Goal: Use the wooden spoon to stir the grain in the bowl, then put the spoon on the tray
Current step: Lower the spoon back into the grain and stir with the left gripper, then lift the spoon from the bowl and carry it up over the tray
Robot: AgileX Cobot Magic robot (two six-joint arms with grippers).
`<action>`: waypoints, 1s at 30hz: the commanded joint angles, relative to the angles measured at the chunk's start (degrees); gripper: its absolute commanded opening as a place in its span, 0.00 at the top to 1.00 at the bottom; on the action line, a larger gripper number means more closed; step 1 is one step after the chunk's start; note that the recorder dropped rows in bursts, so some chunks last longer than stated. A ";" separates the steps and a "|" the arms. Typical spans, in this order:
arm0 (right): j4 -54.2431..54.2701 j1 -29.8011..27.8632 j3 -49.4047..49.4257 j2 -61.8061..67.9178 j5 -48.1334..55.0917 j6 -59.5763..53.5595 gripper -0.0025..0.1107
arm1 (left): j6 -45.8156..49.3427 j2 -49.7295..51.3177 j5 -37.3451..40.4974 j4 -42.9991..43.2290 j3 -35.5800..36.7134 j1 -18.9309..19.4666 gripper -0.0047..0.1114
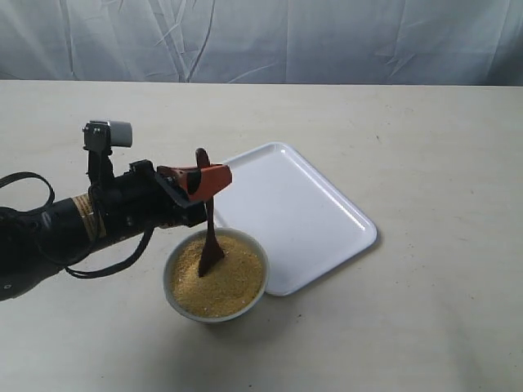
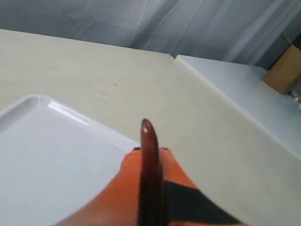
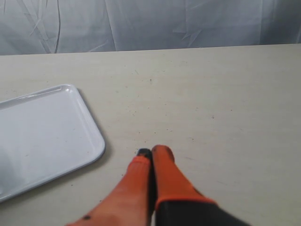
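A small white bowl point(image 1: 173, 287) full of golden-yellow grain point(image 1: 233, 282) stands at the tray's near-left corner. The dark wooden spoon point(image 1: 209, 245) stands nearly upright with its bowl end sunk in the grain. My left gripper point(image 1: 214, 180) is shut on the spoon's handle point(image 2: 149, 169) just above the bowl, and the handle tip sticks out past the orange fingers point(image 2: 124, 188). The flat white tray point(image 1: 294, 208) lies behind and right of the bowl. My right gripper point(image 3: 151, 153) hovers shut over bare table beside the tray point(image 3: 42, 132), holding nothing; it does not show in the exterior view.
The pale tabletop point(image 1: 425, 147) spreads around the tray, backed by a grey cloth curtain point(image 1: 261, 37). In the left wrist view the table's edge point(image 2: 225, 101) and a brown box point(image 2: 286, 73) beyond it show.
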 commanded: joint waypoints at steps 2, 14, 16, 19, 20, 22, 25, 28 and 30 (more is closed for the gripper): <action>0.11 -0.27 0.28 -0.36 -0.82 0.00 0.98 | -5.28 0.36 -2.14 2.73 -0.13 -0.30 0.96; 0.11 -0.27 0.28 -0.36 -0.82 0.00 0.98 | -5.39 -3.22 -2.75 -3.26 -0.13 -0.30 0.96; 0.11 -0.27 0.28 -0.36 -0.82 0.00 0.98 | -3.60 -4.03 -2.75 -4.14 -0.13 -0.30 0.96; 0.11 -0.27 0.28 -0.36 -0.82 0.00 0.98 | -2.07 -5.98 -2.75 -4.54 -0.13 -0.30 0.96; 0.11 -0.27 0.28 -0.36 -0.82 0.00 0.98 | -1.94 -6.60 -2.75 -4.54 -0.13 -0.30 0.96; 0.11 -0.27 0.28 -0.36 -0.82 0.00 0.98 | -1.16 -8.09 -0.57 -4.54 -0.13 -0.30 0.96; 0.11 -0.27 0.28 -0.36 -0.82 0.00 0.98 | -0.61 -9.52 5.61 -4.06 -0.13 -0.30 0.96; 0.11 -0.27 0.28 -0.36 -0.82 0.00 0.98 | -0.61 -10.22 8.12 -3.35 -0.13 -0.30 0.96; 0.11 -0.27 0.28 -0.36 -0.82 0.00 0.98 | -0.61 -10.90 9.08 -3.20 -0.79 -0.30 0.96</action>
